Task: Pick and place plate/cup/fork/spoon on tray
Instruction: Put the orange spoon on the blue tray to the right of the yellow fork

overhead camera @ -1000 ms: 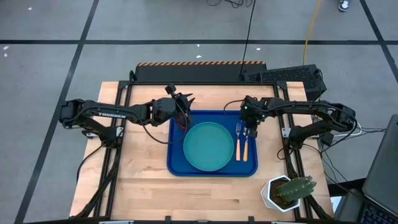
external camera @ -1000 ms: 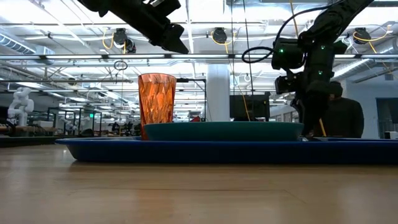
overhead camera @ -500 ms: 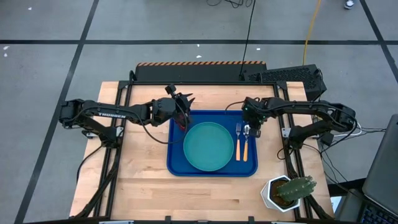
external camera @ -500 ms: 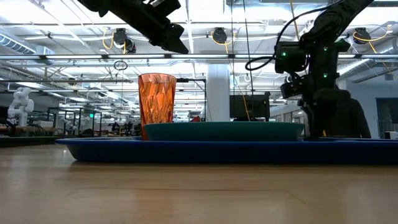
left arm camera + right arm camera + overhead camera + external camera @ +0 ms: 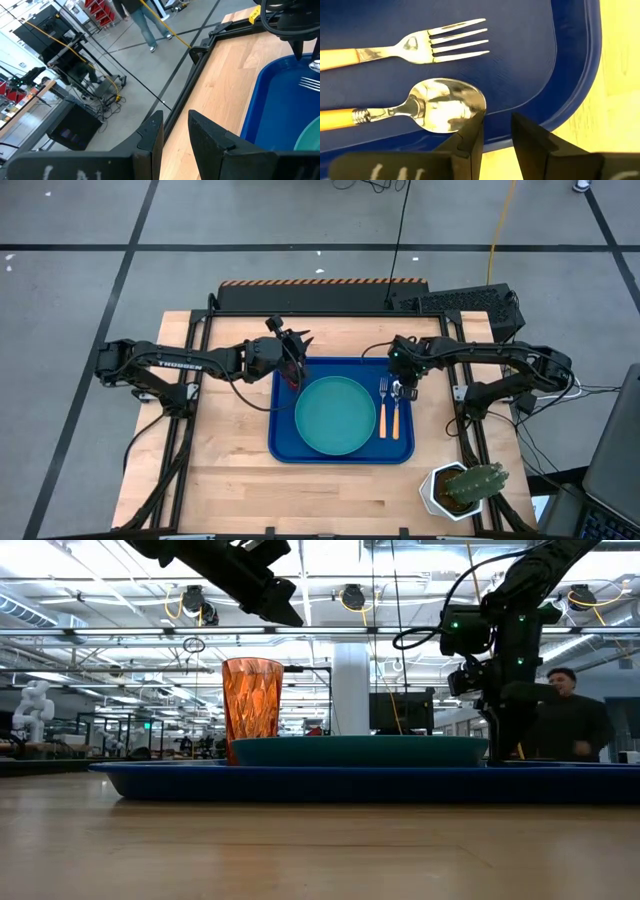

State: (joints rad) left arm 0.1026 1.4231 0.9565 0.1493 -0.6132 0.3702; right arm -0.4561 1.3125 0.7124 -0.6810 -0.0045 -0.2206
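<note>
Risk of disturbance: right claw (image 5: 495,131), narrowly parted and empty, hangs just above the spoon (image 5: 427,107) beside the fork (image 5: 430,44) at the blue tray (image 5: 283,442) right of centre; a careless withdrawal could nudge it.

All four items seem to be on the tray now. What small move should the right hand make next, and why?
Probably lift straight up and pull back. The right hand hangs empty, fingers apart, just over the spoon, which lies flat beside the fork on the tray. The plate and cup are on the tray too, so nothing appears left to place.
</note>
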